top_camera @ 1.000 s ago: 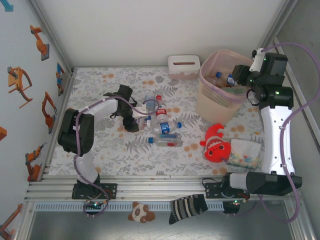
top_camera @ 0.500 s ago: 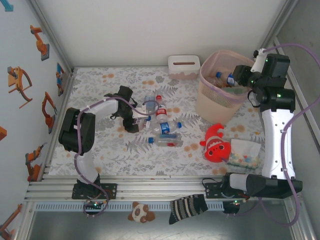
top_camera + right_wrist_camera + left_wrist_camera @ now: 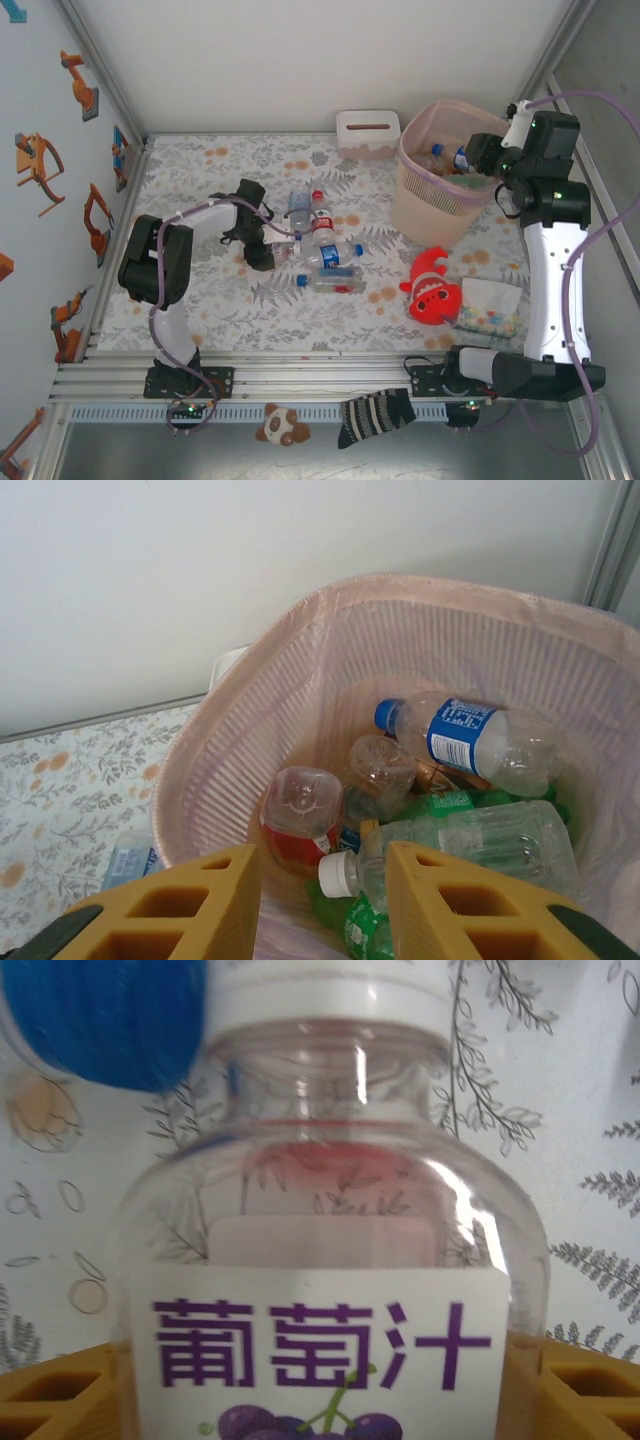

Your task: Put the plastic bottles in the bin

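Note:
A clear plastic bottle with a purple grape label and white cap (image 3: 330, 1260) sits between my left gripper's (image 3: 325, 1400) yellow fingers (image 3: 60, 1400), which are still closing on its sides. It lies on the floral table, low beside the left gripper (image 3: 265, 250). Several more bottles (image 3: 325, 255) lie in a cluster just right of it, one with a blue cap (image 3: 100, 1020) close by. The pink bin (image 3: 415, 165) stands at the back right. My right gripper (image 3: 322, 880) hovers open and empty over the bin's rim (image 3: 330, 600). Several bottles (image 3: 470, 735) lie inside.
A white slotted tissue box (image 3: 368, 132) stands left of the bin. A red clownfish plush (image 3: 432, 285) and a dotted pouch (image 3: 490, 305) lie in front of the bin. Walls close the table on the left, back and right.
My left gripper has closed in on the purple-labelled bottle and shifted slightly toward the front. The right arm has barely moved above the bin.

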### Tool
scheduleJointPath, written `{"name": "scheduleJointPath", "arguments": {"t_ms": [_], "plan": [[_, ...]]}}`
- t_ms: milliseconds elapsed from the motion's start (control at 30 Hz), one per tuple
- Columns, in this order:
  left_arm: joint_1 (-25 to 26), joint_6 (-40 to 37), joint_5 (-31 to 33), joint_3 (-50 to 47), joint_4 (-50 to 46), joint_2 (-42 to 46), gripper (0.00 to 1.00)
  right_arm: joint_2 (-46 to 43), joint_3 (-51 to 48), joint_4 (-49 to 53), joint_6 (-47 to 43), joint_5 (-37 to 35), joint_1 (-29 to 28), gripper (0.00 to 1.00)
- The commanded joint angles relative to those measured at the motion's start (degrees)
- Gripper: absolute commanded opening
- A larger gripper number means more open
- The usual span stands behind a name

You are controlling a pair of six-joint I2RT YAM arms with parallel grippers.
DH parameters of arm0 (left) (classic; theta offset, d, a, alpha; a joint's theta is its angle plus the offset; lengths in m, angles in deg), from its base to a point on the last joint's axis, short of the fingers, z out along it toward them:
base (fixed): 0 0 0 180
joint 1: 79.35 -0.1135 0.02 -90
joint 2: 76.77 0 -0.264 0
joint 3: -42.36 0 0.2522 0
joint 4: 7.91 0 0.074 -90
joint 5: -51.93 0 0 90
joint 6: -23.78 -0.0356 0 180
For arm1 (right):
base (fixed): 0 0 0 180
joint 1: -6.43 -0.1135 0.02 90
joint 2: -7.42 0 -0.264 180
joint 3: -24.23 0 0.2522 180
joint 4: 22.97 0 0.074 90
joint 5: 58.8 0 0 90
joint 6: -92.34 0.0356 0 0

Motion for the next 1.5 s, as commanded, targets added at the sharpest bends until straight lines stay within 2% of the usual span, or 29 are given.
{"name": "scheduleJointPath", "arguments": {"t_ms": [0, 200, 433, 600, 833, 967, 1100, 1467], "plan": [[-0.1, 0.5, 1.0, -1.6, -3.3, 3.0, 0.71, -1.3, -0.1, -0.6, 0.8, 1.1, -0.2, 0.38], [-0.2, 2.8, 1.9, -3.6, -5.4, 6.1, 0.64, -1.9, -0.1, -1.2, 1.6, 1.8, -0.2, 0.38], [-0.3, 6.3, 0.2, -3.9, -6.9, 12.6, 0.62, -3.2, -0.9, -2.5, 3.0, 4.4, -0.2, 0.38], [-0.3, 9.4, -4.8, -3.7, -5.4, 19.4, 0.62, -5.5, -4.1, -6.9, 4.1, 10.0, -0.2, 0.38], [-0.3, 15.2, -16.1, -3.5, -1.3, 28.1, 0.62, -10.6, -12.2, -18.5, 6.6, 22.1, -1.0, 0.40], [-0.2, 20.2, -23.5, -3.6, 4.2, 32.0, 0.62, -13.1, -16.2, -25.0, 7.4, 26.8, -3.1, 0.41], [0.0, 27.7, -31.0, -5.0, 14.3, 35.5, 0.63, -14.4, -19.3, -31.0, 8.3, 30.4, -7.1, 0.44], [2.6, 48.9, -47.1, -5.9, 41.9, 39.2, 0.65, -14.6, -21.7, -42.4, -0.1, 36.1, -25.9, 0.56]]}}
